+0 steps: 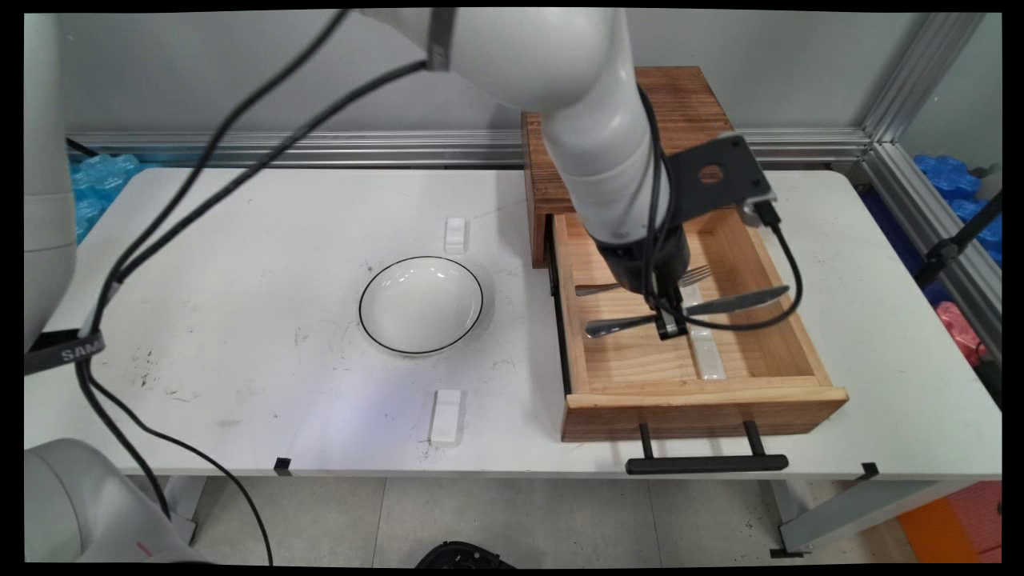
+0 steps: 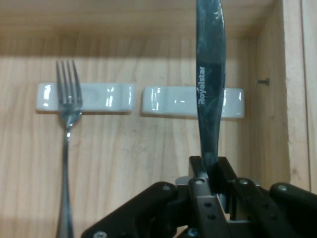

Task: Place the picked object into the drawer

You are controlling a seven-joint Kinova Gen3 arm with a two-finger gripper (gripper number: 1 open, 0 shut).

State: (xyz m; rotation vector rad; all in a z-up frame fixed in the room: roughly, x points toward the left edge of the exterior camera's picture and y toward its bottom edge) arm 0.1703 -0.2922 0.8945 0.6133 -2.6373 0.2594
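Gripper (image 2: 212, 181) above the open wooden drawer (image 1: 704, 404), fingers clamped on a table knife (image 2: 210, 99) at mid-length. Fork (image 2: 68, 134) lies in the drawer, tines on a white rest (image 2: 106, 97). White bowl (image 1: 421, 304) sits well apart on the table (image 1: 240, 264).

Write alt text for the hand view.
The black two-finger gripper is shut on a dark steel table knife above a light wooden drawer. A silver fork lies in the drawer, its tines on one of two white ceramic rests.
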